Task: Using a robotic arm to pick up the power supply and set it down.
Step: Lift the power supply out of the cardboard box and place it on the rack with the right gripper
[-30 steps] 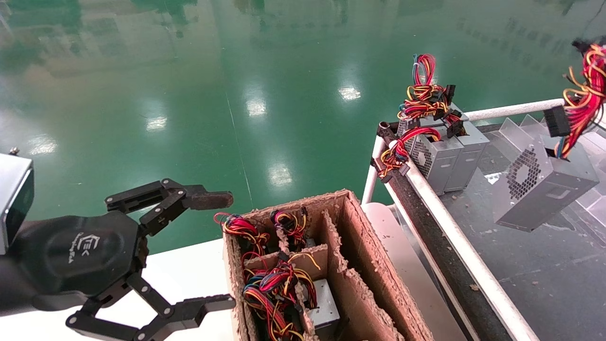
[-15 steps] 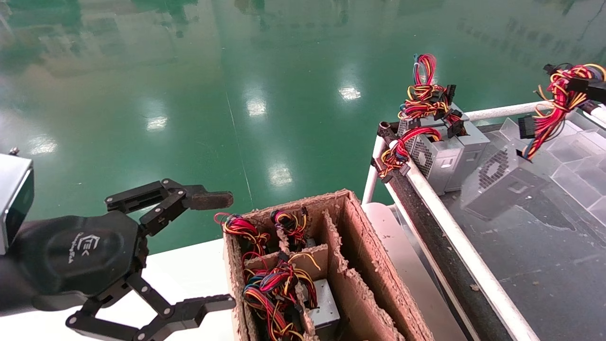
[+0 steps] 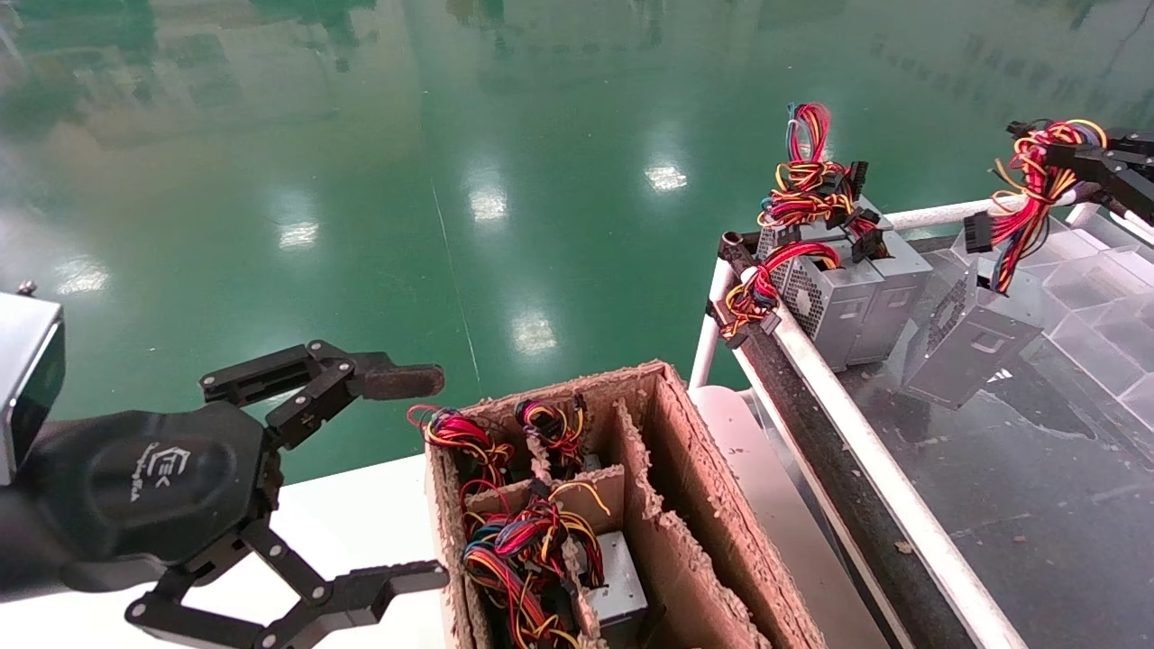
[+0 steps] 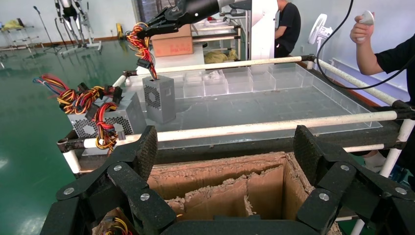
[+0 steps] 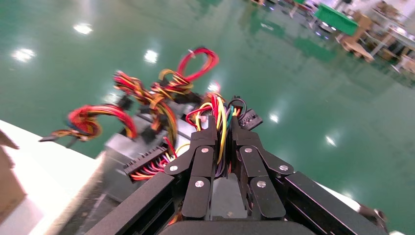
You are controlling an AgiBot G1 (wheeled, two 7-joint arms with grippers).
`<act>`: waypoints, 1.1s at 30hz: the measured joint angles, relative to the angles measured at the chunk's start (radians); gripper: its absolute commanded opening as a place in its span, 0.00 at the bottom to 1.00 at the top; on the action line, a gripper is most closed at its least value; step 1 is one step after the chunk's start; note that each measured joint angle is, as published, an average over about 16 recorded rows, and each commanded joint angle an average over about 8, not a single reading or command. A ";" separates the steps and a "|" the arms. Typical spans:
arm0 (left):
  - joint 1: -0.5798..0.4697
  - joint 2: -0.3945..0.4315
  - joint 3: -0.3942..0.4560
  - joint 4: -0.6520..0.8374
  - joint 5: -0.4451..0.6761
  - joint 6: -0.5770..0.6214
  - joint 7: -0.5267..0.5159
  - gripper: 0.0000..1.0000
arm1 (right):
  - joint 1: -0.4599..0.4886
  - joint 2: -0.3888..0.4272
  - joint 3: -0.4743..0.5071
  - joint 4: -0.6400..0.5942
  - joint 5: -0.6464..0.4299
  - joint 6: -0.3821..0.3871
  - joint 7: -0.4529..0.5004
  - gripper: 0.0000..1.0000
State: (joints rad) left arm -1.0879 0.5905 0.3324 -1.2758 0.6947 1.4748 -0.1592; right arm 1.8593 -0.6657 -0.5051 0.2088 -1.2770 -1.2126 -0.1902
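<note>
The right claw (image 3: 1082, 158) is clamped on the wire bundle (image 3: 1023, 203) of the power supply (image 3: 969, 338), which dangles tilted over the table (image 3: 1037, 505), just beside two other grey units (image 3: 843, 293) parked at the table's corner rail. Clear plastic dividers (image 3: 1095, 279) sit just beyond it. The left claw (image 3: 406, 478) hangs spread wide beside the cardboard box (image 3: 703, 505) of more units.
</note>
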 measured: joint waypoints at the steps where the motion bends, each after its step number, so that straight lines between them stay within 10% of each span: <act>1: 0.000 0.000 0.000 0.000 0.000 0.000 0.000 1.00 | 0.007 -0.008 -0.002 -0.014 -0.005 0.015 -0.006 0.00; 33: 0.000 0.000 0.001 0.000 -0.001 0.000 0.000 1.00 | 0.068 -0.288 -0.048 -0.188 -0.087 0.387 -0.107 0.00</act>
State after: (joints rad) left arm -1.0881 0.5902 0.3332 -1.2758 0.6942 1.4745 -0.1588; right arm 1.9272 -0.9538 -0.5533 0.0208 -1.3639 -0.8253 -0.2973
